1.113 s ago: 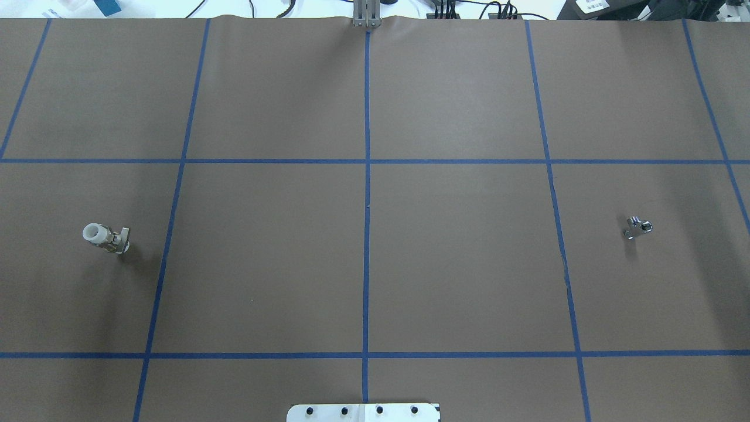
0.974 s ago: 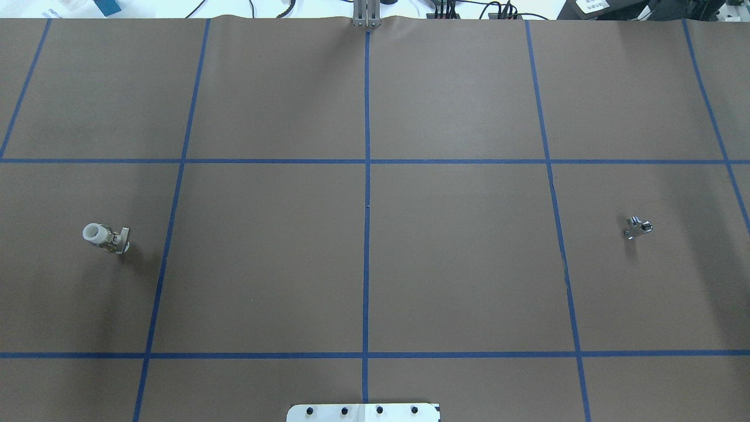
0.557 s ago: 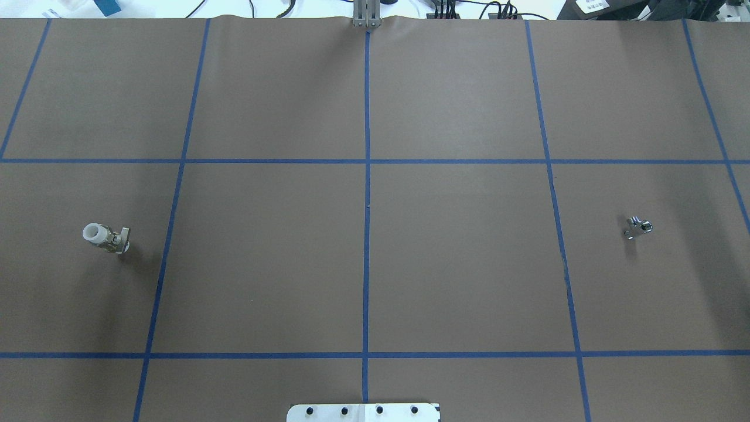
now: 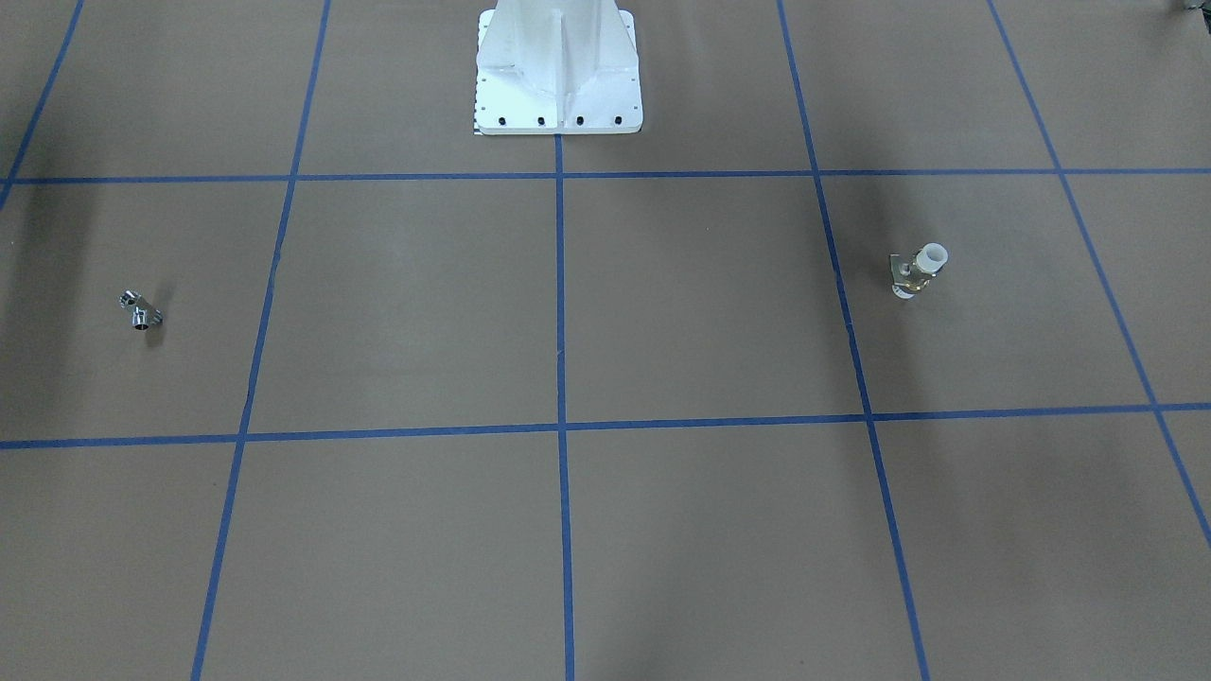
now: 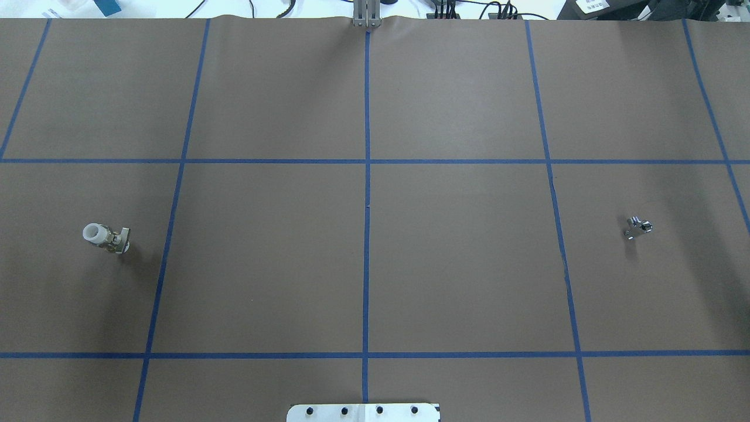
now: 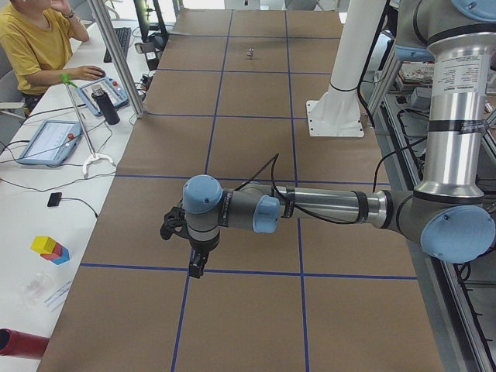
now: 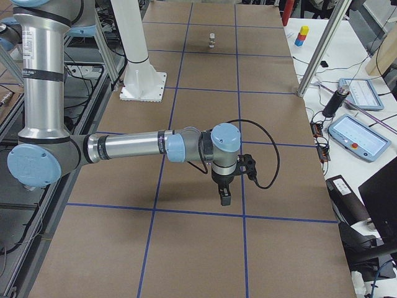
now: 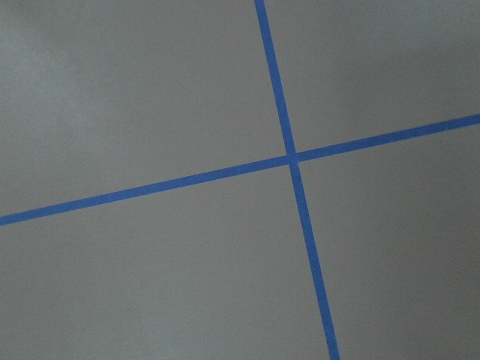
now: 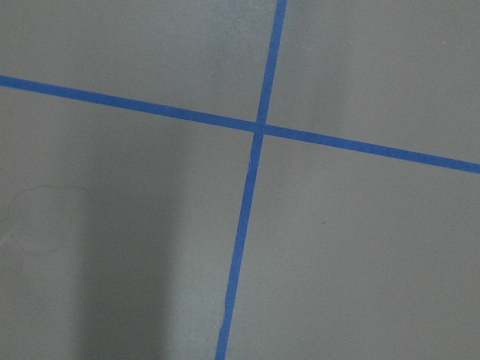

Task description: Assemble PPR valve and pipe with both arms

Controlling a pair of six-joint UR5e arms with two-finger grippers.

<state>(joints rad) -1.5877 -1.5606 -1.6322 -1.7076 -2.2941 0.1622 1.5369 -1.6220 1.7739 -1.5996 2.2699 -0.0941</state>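
Note:
The PPR valve [image 5: 105, 237] stands upright on the brown table's left part, white top and brass band; it also shows in the front-facing view [image 4: 916, 270] and far off in the exterior right view [image 7: 212, 40]. The chrome pipe [image 5: 637, 227] lies on the right part [image 4: 141, 310] [image 6: 250, 54]. The left gripper [image 6: 196, 270] points down over the table at its left end. The right gripper [image 7: 224, 197] points down at its right end. Both show only in the side views, so I cannot tell whether they are open or shut. The wrist views show only paper and blue tape.
The white pedestal base [image 4: 558, 76] stands bolted at the table's robot side [image 5: 363, 412]. Blue tape lines [image 5: 367, 234] grid the brown paper. An operator [image 6: 31, 46] sits at a side desk with tablets [image 6: 46, 139]; another tablet [image 7: 360, 136] lies beside the right end.

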